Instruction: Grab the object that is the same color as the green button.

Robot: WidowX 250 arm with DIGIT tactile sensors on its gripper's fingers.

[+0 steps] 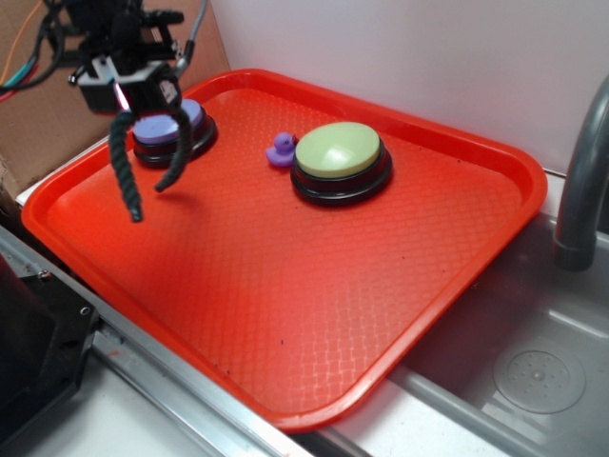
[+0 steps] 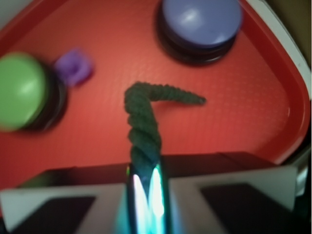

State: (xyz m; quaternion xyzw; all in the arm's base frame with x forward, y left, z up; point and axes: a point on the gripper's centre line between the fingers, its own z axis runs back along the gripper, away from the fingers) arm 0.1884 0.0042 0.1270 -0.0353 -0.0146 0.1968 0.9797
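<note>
Pinched in the gripper (image 1: 128,95), the rope (image 1: 124,167) was held clear above the tray's (image 1: 285,286) far left part, well left of the green button (image 1: 340,162).

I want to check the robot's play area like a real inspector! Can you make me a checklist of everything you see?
Surface: red tray with a bumpy pattern, beside a metal sink.
Job's things: dark green rope hanging off the tray from the end effector; green button sitting on the tray.
Clutter: purple duck right next to the green button; purple button near the tray's back left corner.
End effector: shut on the rope, up above the tray.
Cables: wires behind the arm, top left.
Surroundings: grey faucet, white wall, cardboard at left.
</note>
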